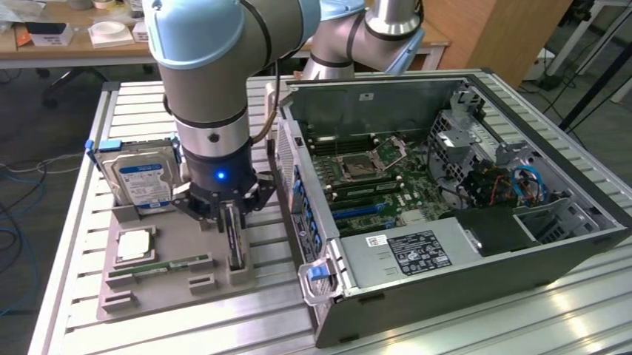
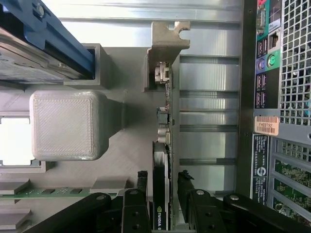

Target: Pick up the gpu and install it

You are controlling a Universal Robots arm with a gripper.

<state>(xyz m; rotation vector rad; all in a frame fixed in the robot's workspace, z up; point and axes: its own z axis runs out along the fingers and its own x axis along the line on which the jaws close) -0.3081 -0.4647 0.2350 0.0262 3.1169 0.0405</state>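
The gpu (image 1: 235,248) stands on its edge in a slot of the grey holder tray (image 1: 148,299), to the exterior view's left of the open computer case (image 1: 464,214). My gripper (image 1: 230,216) is lowered over the card's top edge. In the wrist view the gpu (image 2: 163,145) runs away from the camera, its dark side edge-on and its silver end bracket (image 2: 167,41) at the far end. My gripper (image 2: 162,178) is partly open, with one of its black fingers (image 2: 142,183) on each side of the card. A thin gap shows between each pad and the card.
The tray also holds an upright silver hard drive (image 1: 143,177) with a blue label, a CPU (image 1: 133,245) and a RAM stick (image 1: 163,265). The motherboard (image 1: 385,185) lies exposed inside the case. The case's rear panel (image 2: 277,97) is close beside the card, and a grey tray post (image 2: 68,124) flanks its other side.
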